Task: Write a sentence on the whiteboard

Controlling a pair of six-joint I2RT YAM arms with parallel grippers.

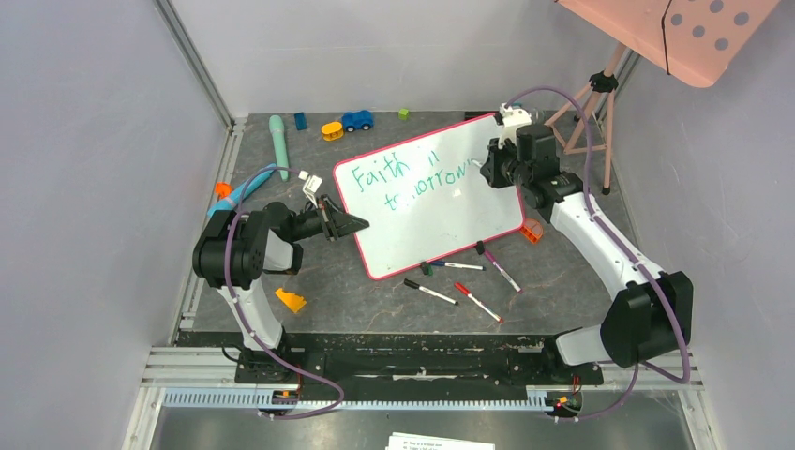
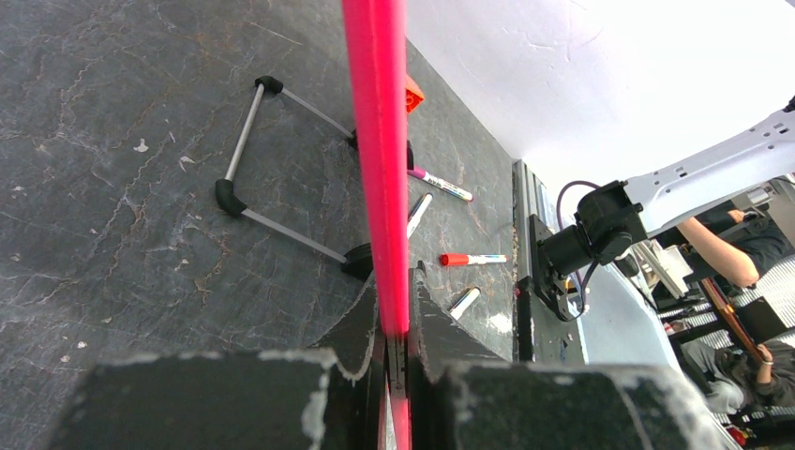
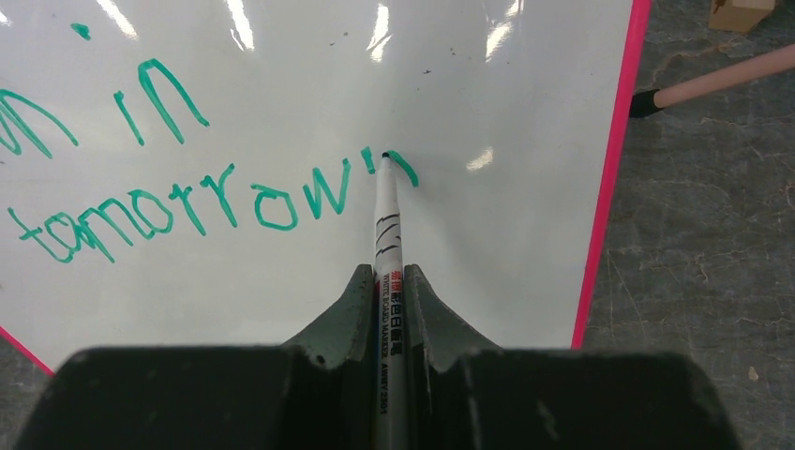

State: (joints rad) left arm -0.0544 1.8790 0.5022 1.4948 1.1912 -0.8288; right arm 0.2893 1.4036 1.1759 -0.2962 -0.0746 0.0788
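Closest to the lens, the right gripper [image 3: 387,277] filled the bottom of its own wrist view, fingers pinched narrow around a white marker [image 3: 386,220]. The marker's tip sat on the whiteboard [image 3: 525,112], touching a little curved green stroke just past the end of "tomorrow".

The sentence [image 3: 178,206] read "Faith in" on the upper line and "tomorrow" on the lower one, all in green. It covered the board's left and middle, and the right part was bare.

Over at the board's left edge, the left gripper [image 2: 394,281] was clamped on the pink-red rim, one finger on each side and no gap to speak of. Behind the board a wire stand [image 2: 246,141] with black feet met that same rim.

From above, the board lay slanted between the two arms. Four loose pens [image 1: 430,292] were scattered just off its near edge, and an orange block [image 1: 532,230] sat right beside its near right corner. A blue toy car [image 1: 357,120] was parked beyond the far edge, and a pink tripod [image 1: 591,122] stood off to the board's right.
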